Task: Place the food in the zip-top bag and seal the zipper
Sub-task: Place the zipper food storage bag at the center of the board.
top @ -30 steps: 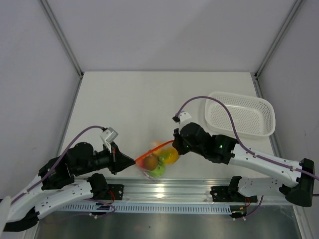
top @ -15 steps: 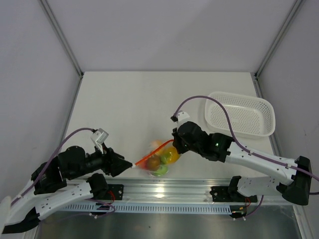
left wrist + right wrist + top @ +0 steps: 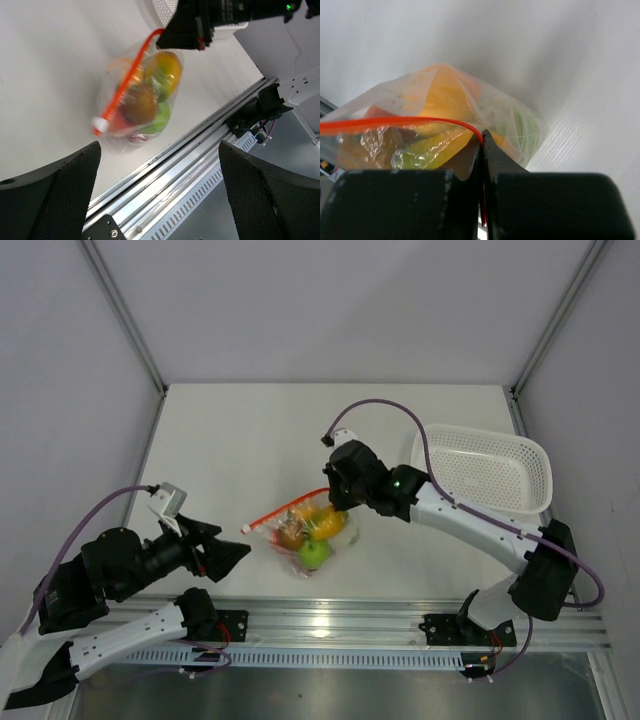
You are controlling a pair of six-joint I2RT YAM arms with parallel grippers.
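Observation:
The clear zip-top bag (image 3: 303, 532) holds the food: an orange-yellow piece (image 3: 325, 522), a brown one (image 3: 291, 536) and a green one (image 3: 315, 554). Its red-orange zipper (image 3: 290, 510) runs from a white end at the left up to my right gripper (image 3: 335, 502), which is shut on the strip's right end. In the right wrist view the zipper (image 3: 395, 122) goes straight into the right gripper (image 3: 481, 136), with the bag (image 3: 445, 100) beyond it. My left gripper (image 3: 236, 552) stands open, a little short of the zipper's white end. Its wrist view has the bag (image 3: 142, 100) ahead of the wide-apart fingers (image 3: 55, 200).
A white perforated basket (image 3: 482, 468) sits at the back right, behind the right arm. The metal rail (image 3: 330, 620) runs along the near table edge, just under the left gripper (image 3: 159, 150). Grey walls close in the table on three sides.
My left gripper has opened, let go of the zipper's left end and drawn back to the left. The right gripper has carried the bag a little further from the near edge.

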